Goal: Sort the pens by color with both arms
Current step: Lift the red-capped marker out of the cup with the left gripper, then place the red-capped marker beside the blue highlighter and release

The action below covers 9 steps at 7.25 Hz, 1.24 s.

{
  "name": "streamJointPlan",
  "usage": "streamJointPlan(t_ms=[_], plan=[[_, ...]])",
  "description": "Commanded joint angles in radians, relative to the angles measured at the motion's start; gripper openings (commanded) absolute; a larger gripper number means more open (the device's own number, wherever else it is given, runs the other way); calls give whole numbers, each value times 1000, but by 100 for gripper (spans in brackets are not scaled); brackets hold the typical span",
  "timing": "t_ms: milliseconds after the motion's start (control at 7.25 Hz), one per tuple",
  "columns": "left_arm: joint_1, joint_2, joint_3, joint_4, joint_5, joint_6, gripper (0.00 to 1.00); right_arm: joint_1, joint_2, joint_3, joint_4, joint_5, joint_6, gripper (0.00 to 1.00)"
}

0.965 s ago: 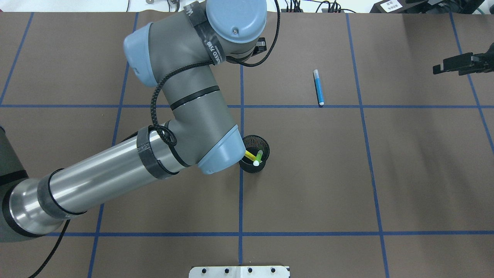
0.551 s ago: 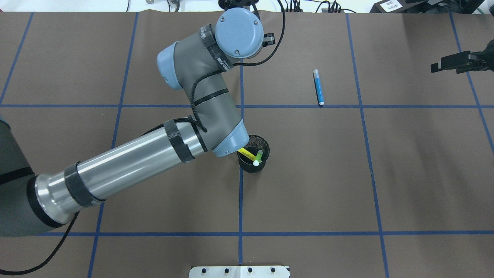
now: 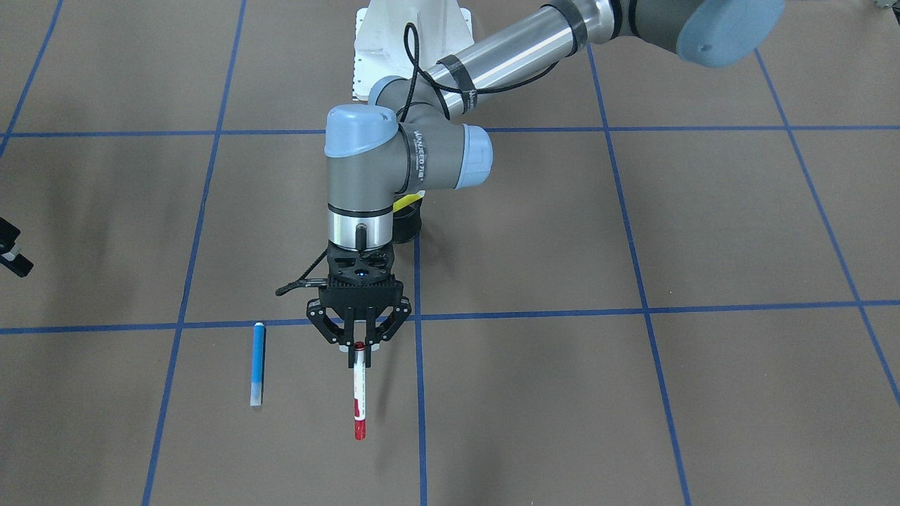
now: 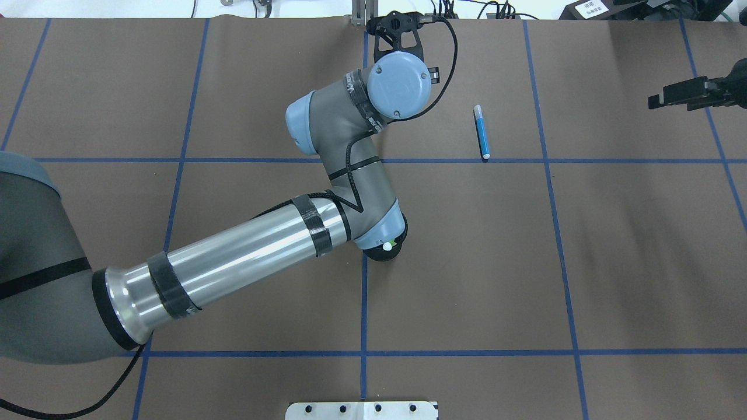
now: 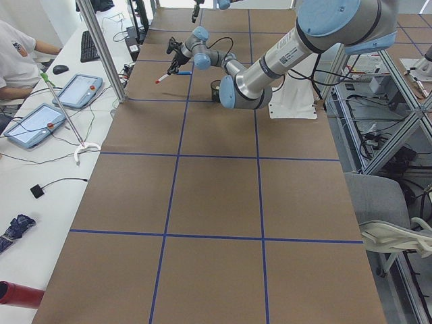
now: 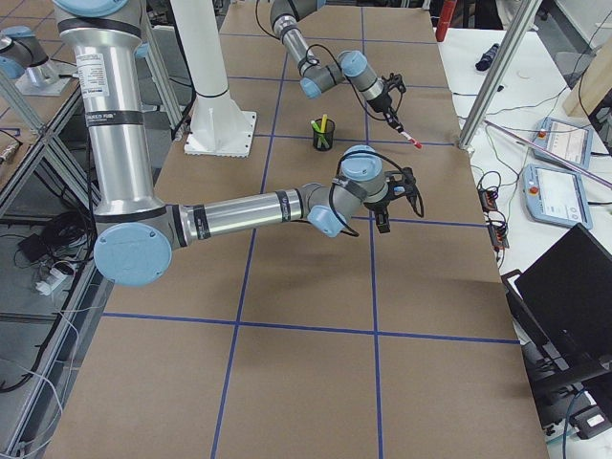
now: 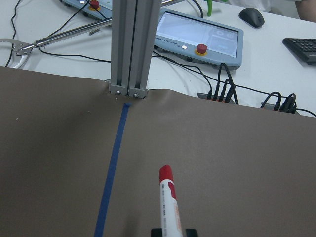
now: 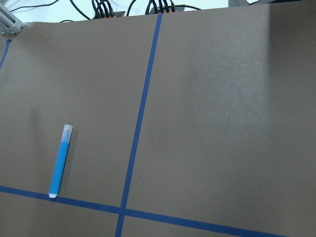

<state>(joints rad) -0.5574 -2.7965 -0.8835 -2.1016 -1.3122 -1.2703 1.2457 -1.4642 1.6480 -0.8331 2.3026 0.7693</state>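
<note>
Judging by the task, the step is laying down the white-barrelled marker pen with red ends (image 3: 359,393); the left arm's black two-finger gripper (image 3: 358,346), clamped on its near end, should lower until the barrel lies flat before releasing; the arm reaches far forward past the black mesh cup (image 6: 322,140), wrist pointing outward; the blue marker pen (image 4: 482,133) lies on the mat further right; the right arm's gripper (image 4: 656,100) hovers at the edge, open or closed I cannot tell.
</note>
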Motion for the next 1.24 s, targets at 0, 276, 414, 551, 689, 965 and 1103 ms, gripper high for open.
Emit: streamJointPlan(t_ms=[0, 276, 414, 551, 689, 965, 1103], plan=[[39, -31, 50, -2, 45, 0, 0, 0, 1, -8, 2, 0, -1, 100], [53, -58, 101, -3, 70, 2, 0, 0, 1, -10, 2, 0, -1, 100], [62, -60, 107, -3, 71, 0, 0, 0, 1, -11, 2, 0, -1, 100], [63, -61, 116, -3, 70, 2, 0, 0, 1, -11, 2, 0, -1, 99], [70, -67, 130, -3, 70, 2, 0, 0, 1, -11, 2, 0, -1, 100], [77, -71, 133, -3, 70, 2, 9, 0, 1, -16, 3, 0, -1, 100], [77, -71, 136, -3, 70, 3, 45, 0, 1, -17, 3, 0, -1, 100]])
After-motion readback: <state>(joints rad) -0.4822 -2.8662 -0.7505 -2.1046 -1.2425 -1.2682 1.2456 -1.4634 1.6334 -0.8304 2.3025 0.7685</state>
